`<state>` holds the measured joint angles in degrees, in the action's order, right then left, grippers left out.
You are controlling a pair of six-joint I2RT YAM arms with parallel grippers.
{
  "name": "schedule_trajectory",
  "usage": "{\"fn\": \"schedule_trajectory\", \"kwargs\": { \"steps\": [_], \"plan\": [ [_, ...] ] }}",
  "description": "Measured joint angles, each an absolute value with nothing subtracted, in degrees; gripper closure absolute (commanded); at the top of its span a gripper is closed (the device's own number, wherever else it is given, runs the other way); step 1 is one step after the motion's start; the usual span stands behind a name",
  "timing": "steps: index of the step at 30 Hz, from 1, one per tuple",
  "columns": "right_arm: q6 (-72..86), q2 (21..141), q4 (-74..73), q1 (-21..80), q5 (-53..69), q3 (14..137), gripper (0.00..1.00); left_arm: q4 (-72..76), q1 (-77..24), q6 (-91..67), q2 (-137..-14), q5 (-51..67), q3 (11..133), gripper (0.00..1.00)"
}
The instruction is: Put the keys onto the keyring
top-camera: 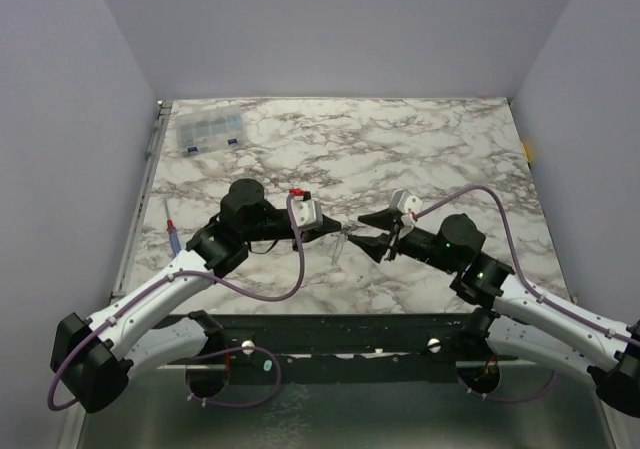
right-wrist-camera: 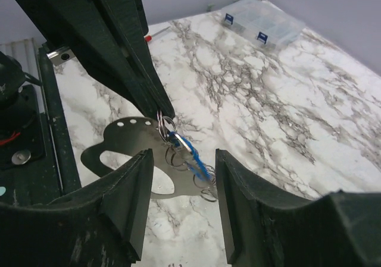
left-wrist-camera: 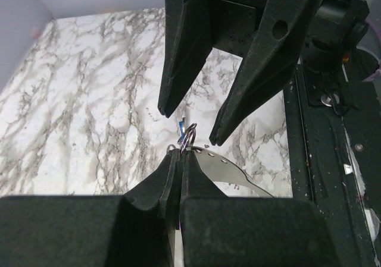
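Observation:
My left gripper is shut on the keyring, pinching the thin silvery loop at its fingertips above the marble table. In the right wrist view the keyring hangs from the left gripper's fingers. Its blue tag and several small rings dangle below it. A flat silver-grey key with three small holes lies right beside the ring; whether it is threaded on I cannot tell. My right gripper is open, its fingers either side of the hanging tag without touching it. From above, both grippers meet tip to tip.
A clear compartment box sits at the table's far left corner. A blue-handled, red-tipped screwdriver lies near the left edge. The black mounting bar of the arms runs along the near edge.

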<state>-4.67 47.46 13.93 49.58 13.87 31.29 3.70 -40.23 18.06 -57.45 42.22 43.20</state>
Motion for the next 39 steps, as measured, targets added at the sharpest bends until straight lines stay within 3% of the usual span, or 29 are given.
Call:
{"fn": "schedule_trajectory", "kwargs": {
  "steps": [21, 26, 39],
  "plan": [
    [-8.3, 47.2, 12.7, 49.6, 15.1, 32.8, 0.41, 5.0, -40.2, 18.0, -55.5, 41.8, 42.6, 1.0],
    [-9.9, 47.7, 12.2, 49.6, 14.6, 33.9, 0.52, 5.0, -40.2, 18.0, -55.5, 41.7, 42.6, 1.0],
    [-14.0, 52.8, 8.4, 49.6, 15.1, 36.2, 0.95, 5.0, -40.2, 17.8, -55.6, 41.7, 42.5, 1.0]
  ]
}}
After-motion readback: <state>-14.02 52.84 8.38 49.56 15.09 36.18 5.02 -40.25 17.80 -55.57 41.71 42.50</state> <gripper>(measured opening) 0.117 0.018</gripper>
